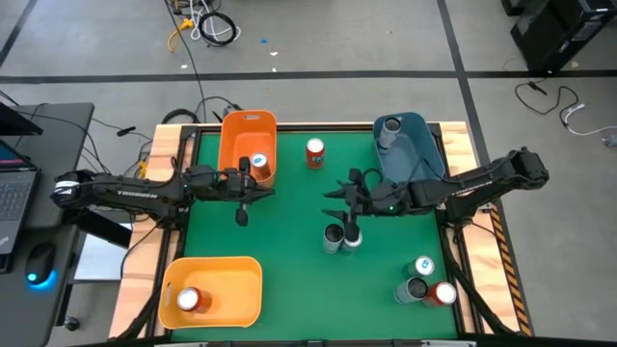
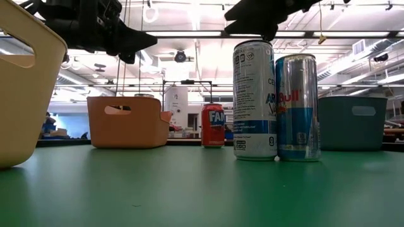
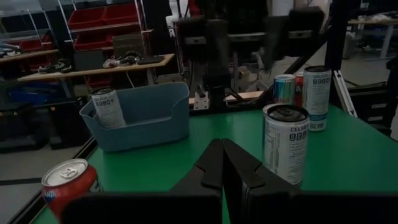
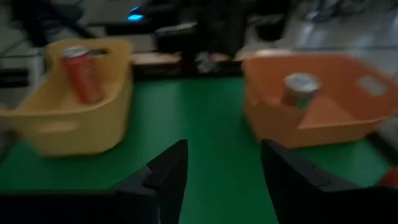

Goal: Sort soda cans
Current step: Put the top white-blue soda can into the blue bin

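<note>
The right gripper (image 1: 349, 196) is held above two upright cans (image 1: 340, 237), fingers apart, nothing gripped; the left gripper (image 1: 243, 196) is closed, empty, beside the orange bin (image 1: 247, 123).

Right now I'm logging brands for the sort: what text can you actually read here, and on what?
"Bull", start cut off: silver-blue can, low view.
"FA", rest cut off: red can, mid-table.
"CELSIUS", small, blurry: white can, left wrist view.
Fine print on the tall white can: unreadable.
</note>
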{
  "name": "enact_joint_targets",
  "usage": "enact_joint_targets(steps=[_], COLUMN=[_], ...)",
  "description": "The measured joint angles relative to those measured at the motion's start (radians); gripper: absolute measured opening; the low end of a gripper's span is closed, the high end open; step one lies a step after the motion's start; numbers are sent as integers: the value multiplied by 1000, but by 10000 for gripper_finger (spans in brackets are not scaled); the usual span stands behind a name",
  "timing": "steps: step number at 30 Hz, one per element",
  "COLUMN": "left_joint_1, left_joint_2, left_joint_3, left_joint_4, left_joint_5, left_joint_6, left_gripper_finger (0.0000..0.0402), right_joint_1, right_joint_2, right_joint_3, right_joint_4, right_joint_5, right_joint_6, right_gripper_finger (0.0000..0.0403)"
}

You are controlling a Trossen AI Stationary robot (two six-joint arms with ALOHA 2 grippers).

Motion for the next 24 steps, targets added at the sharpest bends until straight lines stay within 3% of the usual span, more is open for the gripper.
enact_joint_targets(steps=[16,24], left_joint_1=[0,0], left_joint_2=[0,0], left_joint_3=[0,0], left_joint_4=[1,23], left_joint_5=[-6,-7], left_joint_6=[0,0], left_gripper_finger=[1,1], right_joint_1=[146,144], right_joint_2=[-7,0], right_joint_3=[0,46], right_joint_4=[-58,-224], right_joint_5=[-37,-24], right_joint_6=[169,241], right_gripper_finger=[299,328])
